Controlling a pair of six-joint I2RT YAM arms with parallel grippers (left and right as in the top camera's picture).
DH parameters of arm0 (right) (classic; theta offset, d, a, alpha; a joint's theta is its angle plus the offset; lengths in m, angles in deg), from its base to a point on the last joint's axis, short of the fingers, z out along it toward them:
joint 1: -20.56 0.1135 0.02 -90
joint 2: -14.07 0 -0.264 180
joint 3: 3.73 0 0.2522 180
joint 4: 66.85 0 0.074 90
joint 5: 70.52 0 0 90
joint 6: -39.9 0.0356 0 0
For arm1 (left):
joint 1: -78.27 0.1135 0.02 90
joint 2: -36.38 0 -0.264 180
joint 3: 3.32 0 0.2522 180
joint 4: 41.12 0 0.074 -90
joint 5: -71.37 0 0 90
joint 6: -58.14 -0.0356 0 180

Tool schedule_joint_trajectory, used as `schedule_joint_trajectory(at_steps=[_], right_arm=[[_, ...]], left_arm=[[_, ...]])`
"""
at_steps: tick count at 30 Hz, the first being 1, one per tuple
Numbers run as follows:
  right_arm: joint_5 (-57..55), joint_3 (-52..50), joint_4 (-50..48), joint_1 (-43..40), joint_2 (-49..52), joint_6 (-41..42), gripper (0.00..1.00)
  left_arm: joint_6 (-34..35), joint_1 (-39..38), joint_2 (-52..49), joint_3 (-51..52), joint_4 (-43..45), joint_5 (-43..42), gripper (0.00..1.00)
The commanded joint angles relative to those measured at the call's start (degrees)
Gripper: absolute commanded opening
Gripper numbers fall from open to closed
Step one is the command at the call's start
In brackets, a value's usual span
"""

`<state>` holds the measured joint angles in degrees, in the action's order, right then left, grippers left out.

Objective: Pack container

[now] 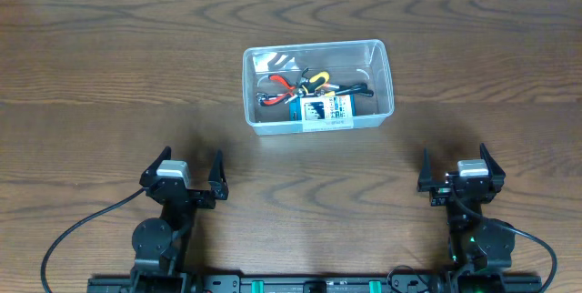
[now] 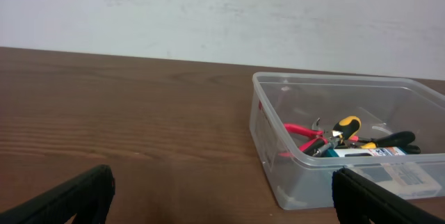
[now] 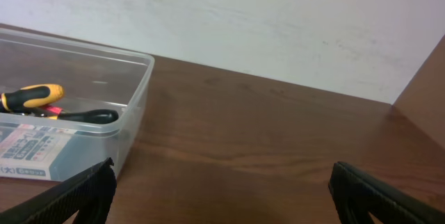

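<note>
With jaws released and empty on your left gripper and right gripper, the container lies ahead, midway between them on the tabletop, long axis crosswise, neither arm clearly nearer.

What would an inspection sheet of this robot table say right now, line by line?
Surface: dark wooden table.
Job's things: clear container mid-table, holding red-handled pliers, a yellow-and-black tool and a blue-and-white package.
Clutter: nothing seen.
Grippers: left gripper and right gripper both open, empty, apart from the container.
Cables: left cable and right cable, black, loop out from the arms.
Surroundings: white wall behind the table.
</note>
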<state>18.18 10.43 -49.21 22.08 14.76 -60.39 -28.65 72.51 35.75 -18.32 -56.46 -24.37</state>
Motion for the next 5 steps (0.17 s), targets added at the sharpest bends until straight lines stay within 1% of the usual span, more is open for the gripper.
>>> schedule_joint_trajectory(at_steps=[1, 5], right_arm=[[-0.63, -0.09, 0.26, -0.04, -0.42, 1.05, 0.99], [-0.61, -0.09, 0.26, -0.04, -0.42, 1.05, 0.99]], left_arm=[[0.55, -0.22, 0.33, 1.01, -2.03, -0.20, 0.98], [0.55, -0.22, 0.33, 1.01, -2.03, -0.20, 0.98]])
